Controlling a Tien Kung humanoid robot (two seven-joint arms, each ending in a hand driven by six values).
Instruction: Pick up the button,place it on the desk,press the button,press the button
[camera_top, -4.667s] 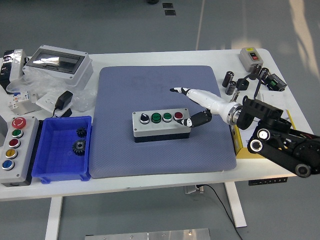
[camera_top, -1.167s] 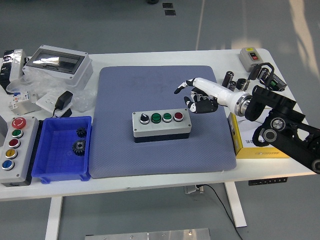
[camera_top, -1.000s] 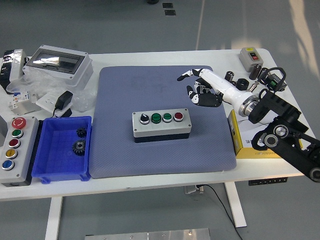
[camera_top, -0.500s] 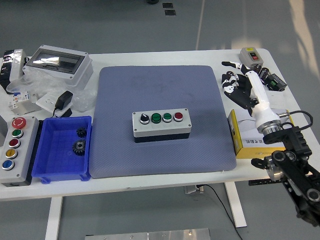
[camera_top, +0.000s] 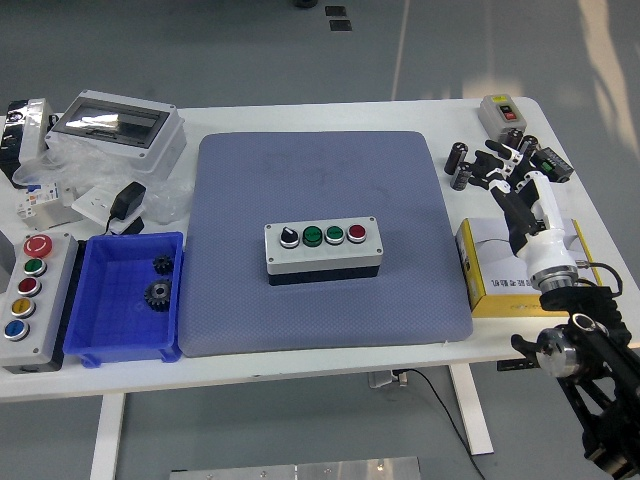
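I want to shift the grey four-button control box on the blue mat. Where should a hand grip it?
Grip the grey four-button control box across its long front and back walls, coming from above. The top carries buttons, and the blue mat lies bare around it, so the walls are free.

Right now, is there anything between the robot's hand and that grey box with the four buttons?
In the head view, only bare blue mat separates the right hand from the button box.

1. Lighting bright, even, apparently from overhead.
2. Soft short shadow along the near side of the button box.
3. Glare on the clear-lidded enclosure, far left of the box.
4. Focus sharp; slight edge distortion possible.
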